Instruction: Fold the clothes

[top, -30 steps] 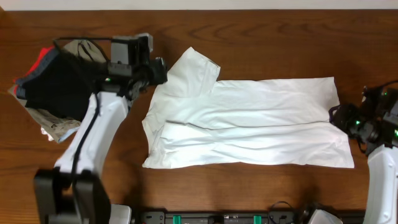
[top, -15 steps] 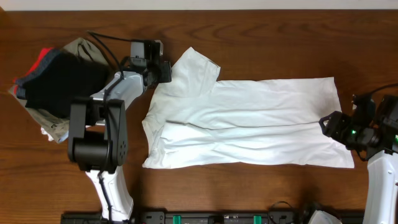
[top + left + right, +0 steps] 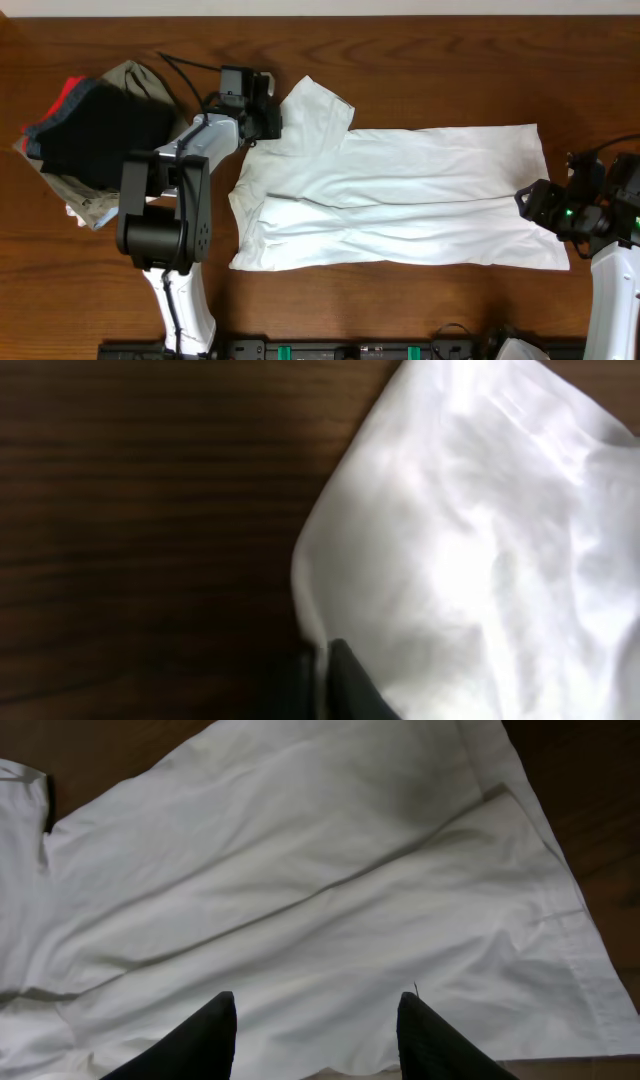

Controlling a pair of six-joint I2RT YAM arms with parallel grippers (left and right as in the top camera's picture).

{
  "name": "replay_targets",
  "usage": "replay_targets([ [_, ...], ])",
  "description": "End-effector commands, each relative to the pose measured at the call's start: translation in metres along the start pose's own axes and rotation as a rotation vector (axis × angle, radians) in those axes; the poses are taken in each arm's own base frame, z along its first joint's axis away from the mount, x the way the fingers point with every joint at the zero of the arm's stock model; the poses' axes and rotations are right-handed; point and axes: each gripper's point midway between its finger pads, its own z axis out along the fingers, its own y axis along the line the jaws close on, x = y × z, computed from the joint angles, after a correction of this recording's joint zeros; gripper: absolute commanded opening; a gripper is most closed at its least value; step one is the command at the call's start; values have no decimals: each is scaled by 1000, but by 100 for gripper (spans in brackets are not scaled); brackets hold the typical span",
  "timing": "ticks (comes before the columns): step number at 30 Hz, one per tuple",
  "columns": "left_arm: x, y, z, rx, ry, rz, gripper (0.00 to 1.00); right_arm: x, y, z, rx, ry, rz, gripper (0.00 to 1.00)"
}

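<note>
A white garment [image 3: 400, 200] is seen spread flat and wrinkled across the middle of a dark wooden table [image 3: 450, 70], its length running from left to right in the overhead view and one sleeve [image 3: 310, 115] angled up toward the table's far side. The left gripper [image 3: 268, 118] is pictured at the outer edge of that sleeve, with its jaws pressed together on the cloth. In the left wrist view, the left gripper [image 3: 322, 670] is shown low in the frame, a thin sliver of white fabric caught between its dark fingers and bare wood lying beside the sleeve's rim. The right gripper [image 3: 527, 200] is held at the opposite end of the garment, over the hem. In the right wrist view its jaws [image 3: 317, 1010] are seen spread apart above the cloth, nothing gripped between them; whether the fingertips touch the fabric cannot be told. A pile of folded clothes [image 3: 90, 130] in black, red and khaki is seen at the table's left edge, apart from the white garment.
</note>
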Motion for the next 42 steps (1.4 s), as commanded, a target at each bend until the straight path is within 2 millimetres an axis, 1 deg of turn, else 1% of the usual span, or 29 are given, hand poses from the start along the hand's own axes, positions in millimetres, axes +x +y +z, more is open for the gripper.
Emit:
replay_targets([
  [1, 3, 1, 4, 3, 18, 4, 6, -2, 1, -2, 5, -8, -25, 50],
  [2, 3, 1, 2, 3, 18, 3, 6, -3, 1, -2, 5, -11, -26, 48],
  [5, 0, -3, -12, 2, 19, -1, 6, -11, 1, -1, 3, -39, -36, 38],
  [8, -2, -9, -35, 1, 25, -55, 6, -26, 0, 7, 0, -78, -35, 38],
  [10, -2, -13, -50, -1, 33, -89, 6, -41, -2, 15, -4, -111, -35, 41],
  [11, -2, -15, -59, -1, 35, -95, 6, -50, -3, 21, -8, -131, -43, 43],
  [14, -1, -20, -78, -3, 44, -108, 6, -76, -8, 40, -13, -189, -63, 53],
  [16, 0, -23, -88, -4, 48, -123, 6, -93, -10, 54, -26, -229, -74, 56],
  [18, 1, -25, -96, -4, 49, -125, 6, -114, -14, 70, -32, -276, -77, 57],
  [21, 2, -26, -101, -3, 50, -125, 6, -137, -20, 90, -32, -329, -96, 57],
  [25, 5, -30, -102, 17, 65, -142, 6, -159, -30, 121, -37, -390, -118, 59],
  [29, 4, -31, -102, 20, 63, -143, 6, -163, -40, 151, -39, -405, -124, 60],
  [34, 4, -31, -102, 20, 64, -143, 6, -156, -45, 183, -46, -389, -130, 62],
  [37, 4, -31, -102, 20, 64, -143, 6, -152, -45, 197, -49, -367, -132, 62],
  [42, 4, -31, -102, 20, 64, -143, 6, -148, -43, 212, -55, -340, -134, 63],
])
